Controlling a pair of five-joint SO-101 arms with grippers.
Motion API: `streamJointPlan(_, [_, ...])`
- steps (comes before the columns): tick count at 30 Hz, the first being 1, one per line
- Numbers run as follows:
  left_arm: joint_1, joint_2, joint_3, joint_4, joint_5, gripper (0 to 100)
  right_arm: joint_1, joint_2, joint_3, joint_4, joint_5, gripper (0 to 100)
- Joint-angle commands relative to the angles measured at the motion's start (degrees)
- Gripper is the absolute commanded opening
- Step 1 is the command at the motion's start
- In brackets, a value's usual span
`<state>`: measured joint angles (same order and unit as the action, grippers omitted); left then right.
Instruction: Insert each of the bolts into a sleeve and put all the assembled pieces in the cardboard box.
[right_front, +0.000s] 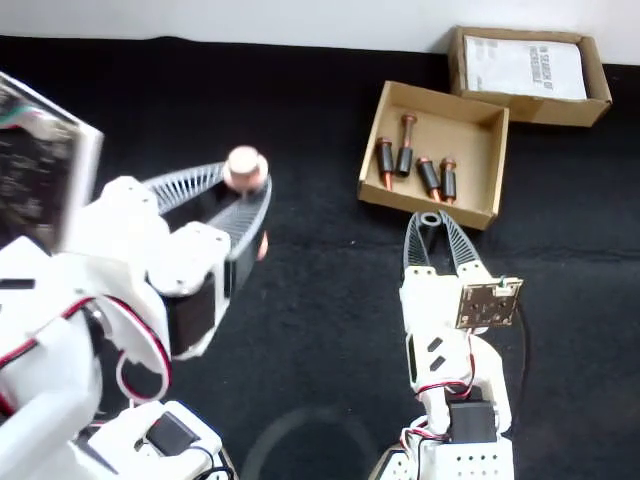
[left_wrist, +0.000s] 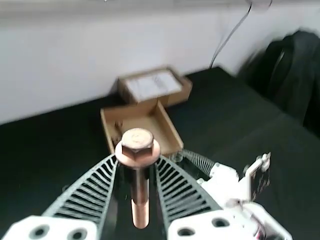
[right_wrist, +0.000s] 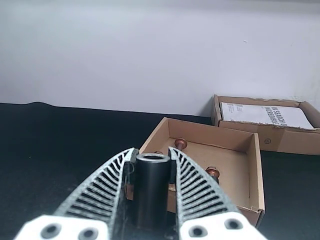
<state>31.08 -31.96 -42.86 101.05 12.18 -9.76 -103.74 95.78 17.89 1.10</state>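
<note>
The left tool (left_wrist: 136, 159) clamps a copper-coloured metal bolt (left_wrist: 138, 200) by its shank; the right tool (right_wrist: 152, 154) grips a black cylindrical sleeve (right_wrist: 151, 192) near the brown cardboard box (right_wrist: 232, 167).

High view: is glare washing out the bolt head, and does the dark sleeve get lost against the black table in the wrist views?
High view: the bolt head shines pale, outline plain. Right wrist view: the sleeve stands out against the cardboard box, its rim lit; its lower end merges with the table. Left wrist view: glare on the bolt's head and shank.

Open black table (right_front: 320, 300) between the arms (cardboard box (right_front: 475, 140) beyond).
</note>
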Motion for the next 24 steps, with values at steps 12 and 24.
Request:
streamJointPlan(12, [0.57,-10.24,47.52,-37.98,-0.09,1,-4.26,-0.31,7.60,-1.10,0.09,0.6])
streamJointPlan(24, [0.75,-10.42,74.15,-79.03,0.00,1,-7.34,-0.22,7.60,-1.01,0.00,0.6])
